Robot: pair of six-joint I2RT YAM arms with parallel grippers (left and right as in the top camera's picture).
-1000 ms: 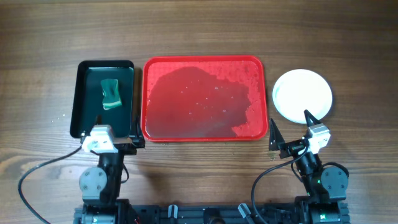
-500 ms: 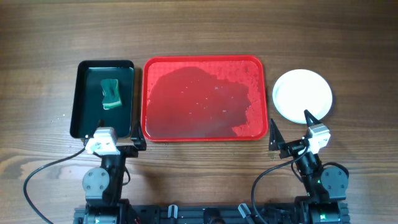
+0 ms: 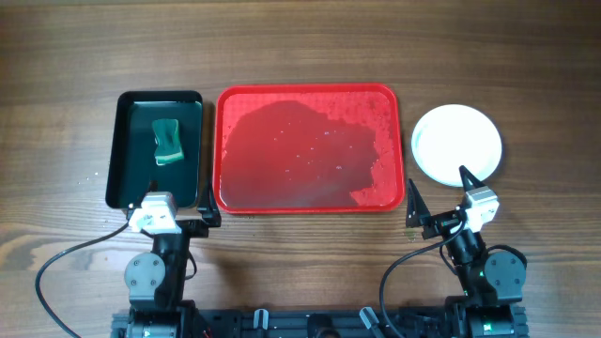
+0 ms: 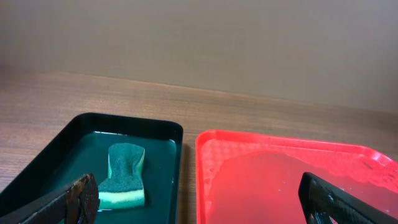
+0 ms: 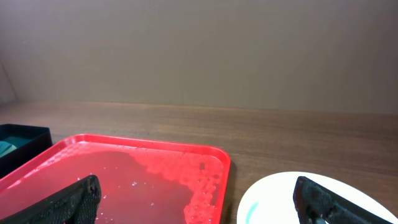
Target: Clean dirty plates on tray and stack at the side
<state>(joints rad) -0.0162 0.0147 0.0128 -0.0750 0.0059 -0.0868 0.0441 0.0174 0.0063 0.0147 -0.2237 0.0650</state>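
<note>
We judge it finished: tray (image 3: 310,101) bare, plates (image 3: 457,143) stacked right of frame (left gripper (image 4: 200,205), right gripper (image 5: 199,202) both spread, empty); nothing remains

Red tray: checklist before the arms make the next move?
1. Red tray free of plates: ok, only a wet film.
2. Plates set right of the tray: ok; stack count cannot tell.
3. Top plate plain: cannot tell, faint teal mark near its edge.
4. Sponge in black tray: ok.
5. Left end effector open, empty: ok.
6. Right end effector open, empty: ok.
</note>
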